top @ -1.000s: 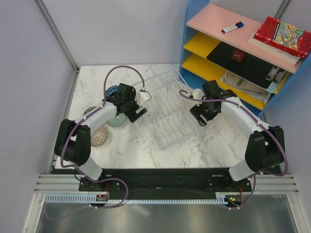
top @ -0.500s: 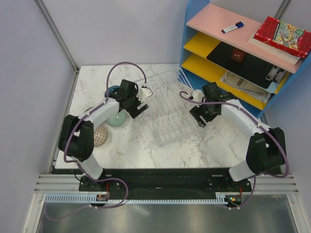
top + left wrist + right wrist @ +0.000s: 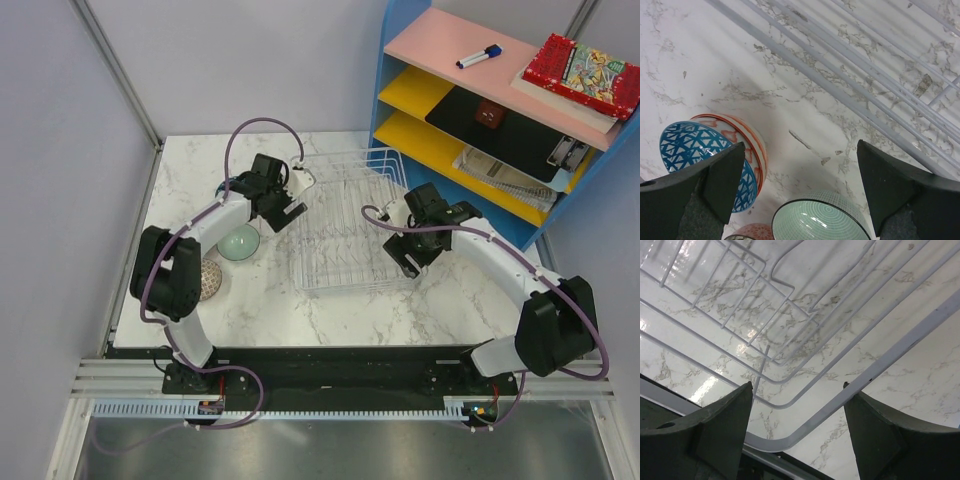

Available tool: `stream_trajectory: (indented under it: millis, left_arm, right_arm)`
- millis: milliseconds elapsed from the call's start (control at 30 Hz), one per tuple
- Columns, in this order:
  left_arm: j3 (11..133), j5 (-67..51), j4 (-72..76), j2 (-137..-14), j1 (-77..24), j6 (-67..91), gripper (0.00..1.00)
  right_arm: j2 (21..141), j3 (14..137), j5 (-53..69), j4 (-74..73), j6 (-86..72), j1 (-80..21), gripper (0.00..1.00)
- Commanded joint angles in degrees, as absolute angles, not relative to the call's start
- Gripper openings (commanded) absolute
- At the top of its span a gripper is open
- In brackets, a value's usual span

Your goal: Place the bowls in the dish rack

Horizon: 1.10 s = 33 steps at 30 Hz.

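The wire dish rack [image 3: 345,225] lies square on the marble table between my two arms. My left gripper [image 3: 283,208] is open at the rack's left side, above the bowls. In the left wrist view it [image 3: 800,145] frames a blue-patterned bowl [image 3: 700,150], a mint green bowl [image 3: 820,220] and the edge of a pink bowl [image 3: 757,232], with rack wires [image 3: 840,85] beyond. My right gripper [image 3: 408,255] is open at the rack's near right corner. In its wrist view the rack's rim [image 3: 890,360] runs between the wide jaws [image 3: 797,390], against the right fingertip [image 3: 852,392].
A green bowl [image 3: 238,242], a blue bowl [image 3: 230,186] and a red-patterned bowl [image 3: 208,280] sit left of the rack, partly under my left arm. A blue shelf unit [image 3: 395,60] with a marker, book and other items stands at the back right, close to the rack's far corner.
The rack has swung from lying diagonal to lying square with the table. My left gripper moved toward the back; my right gripper moved nearer and leftward with the rack's corner.
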<state>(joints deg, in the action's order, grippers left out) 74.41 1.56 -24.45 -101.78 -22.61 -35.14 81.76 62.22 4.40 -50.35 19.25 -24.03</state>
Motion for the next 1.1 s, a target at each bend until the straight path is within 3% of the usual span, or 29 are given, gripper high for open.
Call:
stream_trajectory:
  millis: [0, 367, 1067]
  left_arm:
    - [76.5, -0.7, -20.1, -103.8, -24.7, -31.6, 1.0]
    - [72.7, -0.3, -19.6, -100.8, -24.8, -30.9, 1.0]
    - [61.3, 3.3, -18.4, -86.4, -24.4, -30.6, 1.0]
  right_arm:
    - [81.2, 61.2, 13.7, -49.4, 19.2, -28.3, 0.8]
    - [81.3, 61.4, 13.5, -50.2, 20.7, -29.4, 0.81]
    - [73.7, 70.0, -2.7, -51.1, 21.5, -29.4, 0.93]
